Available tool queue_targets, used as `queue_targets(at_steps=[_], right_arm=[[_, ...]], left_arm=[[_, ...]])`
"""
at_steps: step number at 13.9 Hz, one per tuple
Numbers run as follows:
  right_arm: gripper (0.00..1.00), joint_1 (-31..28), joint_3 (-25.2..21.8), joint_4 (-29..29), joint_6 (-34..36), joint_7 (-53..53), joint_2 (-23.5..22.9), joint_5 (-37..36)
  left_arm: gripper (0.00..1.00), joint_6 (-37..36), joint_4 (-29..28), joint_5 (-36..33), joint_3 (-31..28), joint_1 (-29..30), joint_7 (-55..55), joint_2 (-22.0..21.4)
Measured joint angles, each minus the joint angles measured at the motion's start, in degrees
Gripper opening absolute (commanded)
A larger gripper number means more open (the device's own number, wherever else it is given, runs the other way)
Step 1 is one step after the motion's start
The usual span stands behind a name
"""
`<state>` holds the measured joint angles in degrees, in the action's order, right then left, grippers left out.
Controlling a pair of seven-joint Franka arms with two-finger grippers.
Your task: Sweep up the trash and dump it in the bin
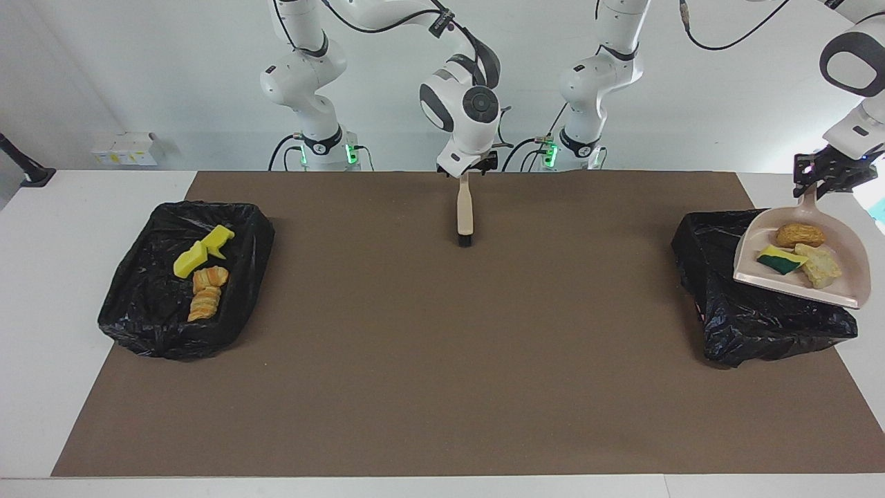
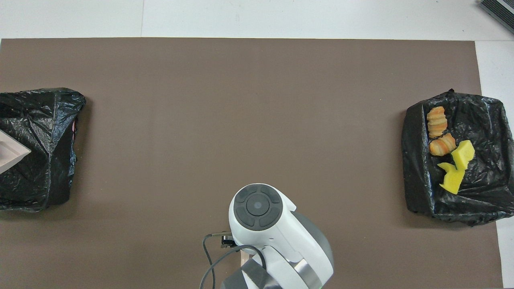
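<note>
The left gripper, at the facing view's edge just above mid-height, is clamped narrowly on the handle of the dustpan. It holds the pan over a black-lined bin with three pieces of trash aboard (four more lie in the other bin). The right gripper, top centre, is at the upright brush; whether it grips, I cannot tell. The overhead view shows only the pan's corner, and the arm there hides the brush.

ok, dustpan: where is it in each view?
Facing view: dustpan at the right edge, held by its handle in the left gripper over a black bin.
Overhead view: only a corner of it at the left edge.
Shared landmark: the same bin.
</note>
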<state>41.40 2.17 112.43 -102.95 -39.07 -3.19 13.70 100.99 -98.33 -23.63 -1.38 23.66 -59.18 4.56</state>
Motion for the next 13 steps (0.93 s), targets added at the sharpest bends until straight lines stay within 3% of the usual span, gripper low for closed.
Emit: queue_targets(at_steps=[6, 13], right_arm=[[1.00, -6.16, -0.16, -6.96, 8.10, 4.90, 3.79, -7.28], [1.00, -23.02, -0.79, -10.45, 11.05, 32.20, 9.03, -14.32]], left_arm=[[0.00, -0.50, -0.44, -15.19, 0.70, -5.21, -5.31, 0.41], [0.00, 0.91, -0.91, -22.34, 0.82, -7.08, -9.93, 0.43]])
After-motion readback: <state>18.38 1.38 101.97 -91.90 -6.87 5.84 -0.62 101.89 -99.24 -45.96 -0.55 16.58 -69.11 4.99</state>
